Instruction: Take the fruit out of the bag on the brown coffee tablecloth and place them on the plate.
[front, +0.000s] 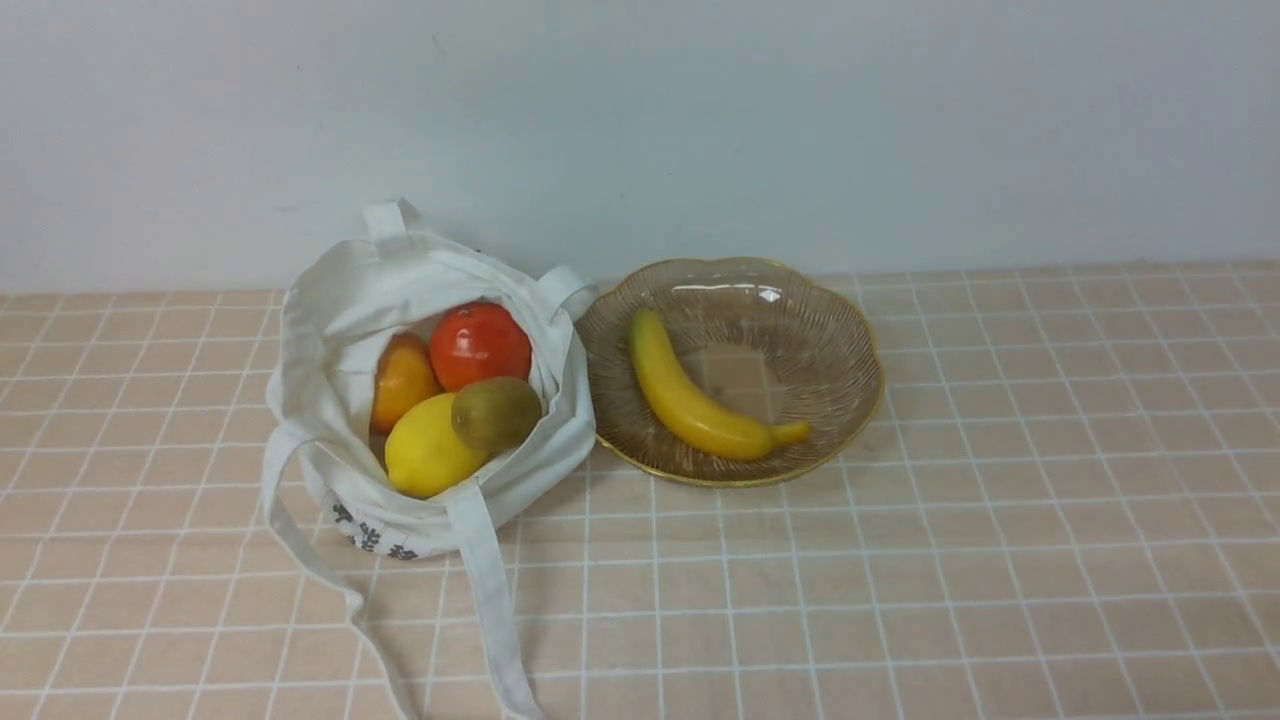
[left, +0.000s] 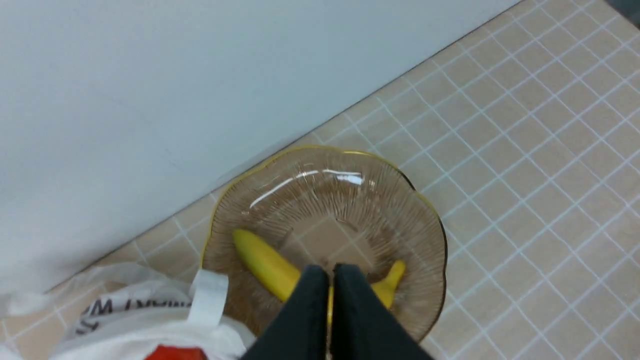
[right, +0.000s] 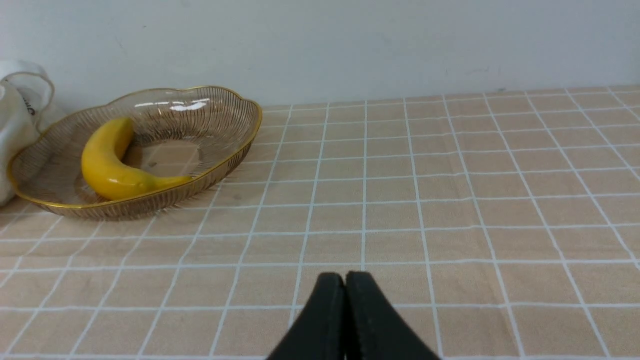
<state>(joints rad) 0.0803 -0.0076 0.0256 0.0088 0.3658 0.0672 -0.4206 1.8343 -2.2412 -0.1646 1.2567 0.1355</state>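
The off-white bag (front: 330, 300) stands open on the checked tablecloth (front: 1000, 500). Inside it lie a red fruit (front: 480, 343), an orange fruit (front: 402, 380), a lemon (front: 430, 450) and a kiwi (front: 497, 412). Right beside the bag sits the ribbed glass plate (front: 830, 340) with the banana (front: 690, 400) lying in it. Neither gripper shows in the front view. In the left wrist view my left gripper (left: 331, 274) hangs shut and empty above the banana (left: 262, 262) and the plate (left: 320, 200). My right gripper (right: 345, 279) is shut and empty over bare cloth, well away from the plate (right: 220, 125).
A plain white wall (front: 800, 130) runs close behind the bag and plate. The bag's long straps (front: 490, 600) trail forward across the cloth toward the front edge.
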